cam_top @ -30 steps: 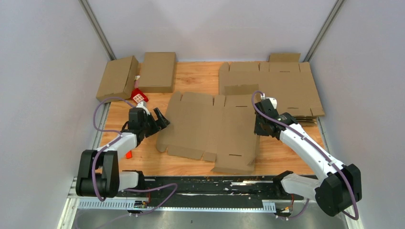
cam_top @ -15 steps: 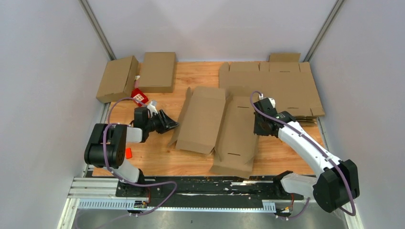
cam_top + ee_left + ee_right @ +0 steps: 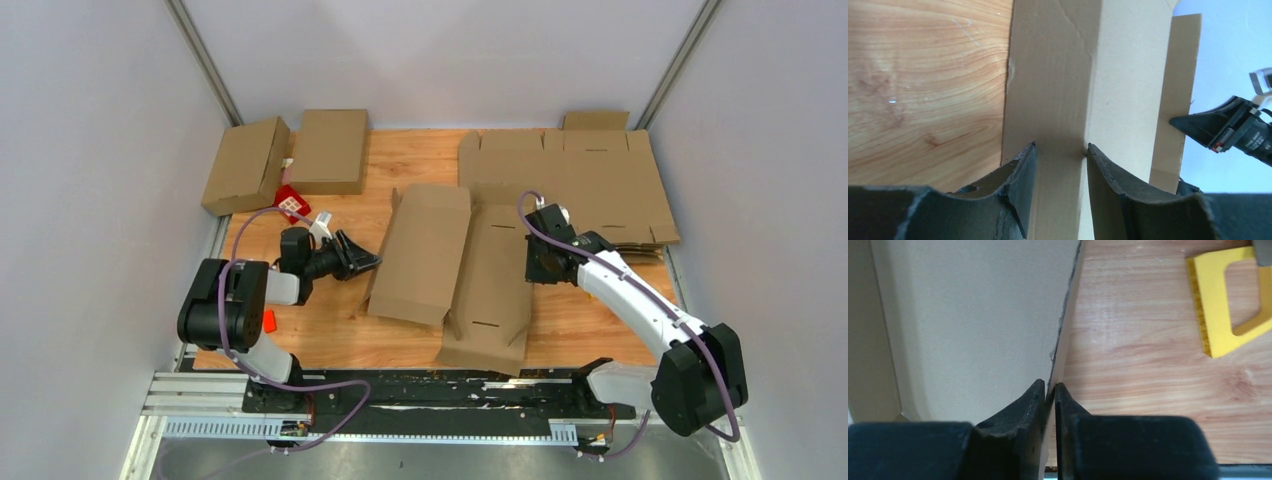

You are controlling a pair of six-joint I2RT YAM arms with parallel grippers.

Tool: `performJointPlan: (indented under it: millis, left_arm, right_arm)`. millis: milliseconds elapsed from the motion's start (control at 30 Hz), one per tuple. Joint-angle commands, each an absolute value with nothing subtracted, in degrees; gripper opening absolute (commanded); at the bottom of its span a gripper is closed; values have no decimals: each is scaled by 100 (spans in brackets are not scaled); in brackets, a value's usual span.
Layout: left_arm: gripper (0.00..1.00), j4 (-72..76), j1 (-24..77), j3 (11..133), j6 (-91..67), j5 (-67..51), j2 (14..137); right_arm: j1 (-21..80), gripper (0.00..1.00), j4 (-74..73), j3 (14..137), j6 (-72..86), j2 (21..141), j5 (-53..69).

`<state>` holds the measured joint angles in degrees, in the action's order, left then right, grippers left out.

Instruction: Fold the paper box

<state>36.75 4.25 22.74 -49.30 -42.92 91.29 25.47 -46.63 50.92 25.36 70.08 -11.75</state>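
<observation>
paper box (image 3: 455, 270): plain brown | table (image 3: 590, 325): light wood grain | end effector (image 3: 368, 262): black | tag (image 3: 291, 203): red

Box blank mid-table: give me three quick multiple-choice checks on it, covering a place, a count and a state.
1. Where does the right end effector meet the box blank?
A. right edge
B. left edge
C. near flap

2. How many folded boxes stand at the far left?
A. one
B. two
C. four

3. What shape is the blank in?
A. flat
B. left panel raised
C. closed up

Answers: 1 A, the right wrist view shows the end effector pinching that edge. 2 B, the pair stands side by side. 3 B, the left panel tilts up off the table.
</observation>
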Motion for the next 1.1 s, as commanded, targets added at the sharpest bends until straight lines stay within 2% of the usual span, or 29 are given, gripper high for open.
performJointPlan:
  millis: [0,33,133,233,533,633,667,733,800,867,933,967,1067]
  left_arm:
    - [50,3953,535,2197,-4984,-4593,8824]
    - [50,3845,532,2197,-4927,-4557,8758]
    - [51,3514,521,2188,-4735,-4350,8473]
    - [51,3149,486,2184,-4525,-4154,8180]
    - [51,2437,438,2257,-4134,-3924,7920]
    - [53,1972,439,2296,-3890,-3733,7605]
    - [57,1525,439,2388,-3652,-3447,7373]
    - [73,480,439,2597,-3211,-2476,6804]
    - [84,-253,442,2709,-3030,-1304,6028]
    - [92,-629,441,2693,-3037,-33,5462]
    - [96,-683,444,2584,-3132,749,5129]
    - [97,-683,441,2549,-3182,986,5106]
    - [97,-717,437,2673,-3230,1309,5504]
  right_arm:
    - [2602,17,-3976,5063,2486,7132,-391]
    - [2602,20,-3939,5036,2461,7158,-324]
    - [2601,48,-3901,4912,2413,7191,-235]
    - [2602,61,-3727,4697,2379,7051,-98]
    - [2599,63,-3357,4623,2464,7197,544]
    - [2602,64,-3255,4608,2442,7293,715]
    - [2602,64,-3230,4601,2434,7311,729]
    - [2600,64,-3267,4631,2428,7345,637]
    - [2597,65,-3381,4730,2386,7369,395]
    - [2602,61,-3490,4786,2378,7344,121]
    - [2597,51,-3518,4775,2403,7284,4]
    - [2601,43,-3526,4772,2405,7255,-88]
    - [2599,11,-3657,4813,2455,7197,-311]
